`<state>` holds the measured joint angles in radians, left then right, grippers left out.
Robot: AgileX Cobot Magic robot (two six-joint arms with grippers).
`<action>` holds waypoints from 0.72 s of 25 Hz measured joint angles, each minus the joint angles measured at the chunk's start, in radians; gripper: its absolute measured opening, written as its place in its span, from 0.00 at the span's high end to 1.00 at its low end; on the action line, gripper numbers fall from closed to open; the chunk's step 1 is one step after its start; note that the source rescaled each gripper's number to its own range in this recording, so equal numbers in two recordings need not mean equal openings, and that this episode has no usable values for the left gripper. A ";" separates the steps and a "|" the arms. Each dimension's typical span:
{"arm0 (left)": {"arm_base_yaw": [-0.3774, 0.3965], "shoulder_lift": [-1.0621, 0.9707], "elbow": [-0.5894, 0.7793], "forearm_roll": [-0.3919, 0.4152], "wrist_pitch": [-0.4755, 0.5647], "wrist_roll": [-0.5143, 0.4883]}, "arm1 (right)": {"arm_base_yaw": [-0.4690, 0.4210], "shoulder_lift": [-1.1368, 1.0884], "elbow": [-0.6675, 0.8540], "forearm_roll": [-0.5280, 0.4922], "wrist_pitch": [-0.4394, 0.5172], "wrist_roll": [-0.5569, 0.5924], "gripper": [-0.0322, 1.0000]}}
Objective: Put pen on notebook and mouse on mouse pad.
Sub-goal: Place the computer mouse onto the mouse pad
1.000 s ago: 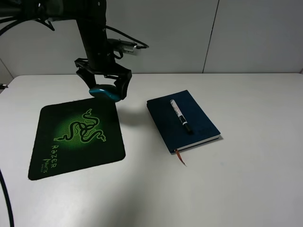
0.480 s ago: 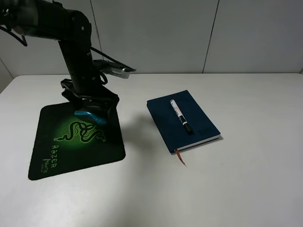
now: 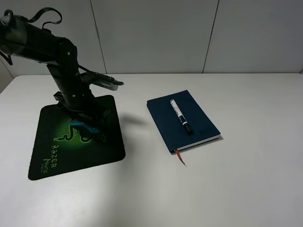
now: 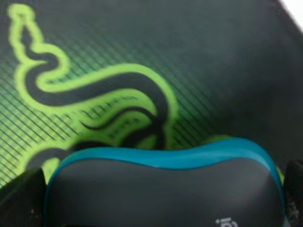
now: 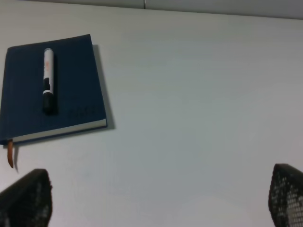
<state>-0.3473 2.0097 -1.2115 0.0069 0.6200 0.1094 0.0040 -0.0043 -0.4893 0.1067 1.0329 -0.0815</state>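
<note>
The dark grey mouse point(image 3: 82, 126) with teal sides sits between the fingers of my left gripper point(image 3: 86, 126), which is shut on it low over the middle of the black mouse pad point(image 3: 106, 146). Whether it touches the pad I cannot tell. The left wrist view shows the mouse point(image 4: 161, 189) held from both sides by my left gripper point(image 4: 158, 201), with the green snake logo of the mouse pad point(image 4: 118, 56) just beyond. The white pen point(image 3: 180, 115) lies on the navy notebook point(image 3: 201, 120). My right gripper point(image 5: 154, 198) is open, well away from the notebook point(image 5: 71, 80) and pen point(image 5: 48, 80).
The left arm leans over the pad's far edge. White table point(image 3: 227, 184) stretches around both objects. A grey panelled wall point(image 3: 156, 33) stands behind the table. The notebook's orange ribbon point(image 3: 181, 157) hangs out toward the front.
The left arm has carried the mouse leftward and down, from beside the pad's far right corner to low over the pad's middle. Pen and notebook have not moved.
</note>
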 joint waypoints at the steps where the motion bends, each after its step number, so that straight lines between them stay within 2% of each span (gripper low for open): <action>1: 0.003 0.000 0.009 0.000 -0.024 0.001 | 0.000 0.000 0.000 0.000 0.000 0.000 0.00; 7: 0.015 0.000 0.064 -0.007 -0.139 0.001 | 0.000 0.000 0.000 0.000 0.000 0.000 0.00; 18: 0.020 -0.002 0.078 -0.007 -0.149 0.001 | 0.000 0.000 0.000 0.000 0.000 0.000 0.00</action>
<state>-0.3278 2.0080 -1.1333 0.0000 0.4705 0.1104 0.0040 -0.0043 -0.4893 0.1067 1.0329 -0.0815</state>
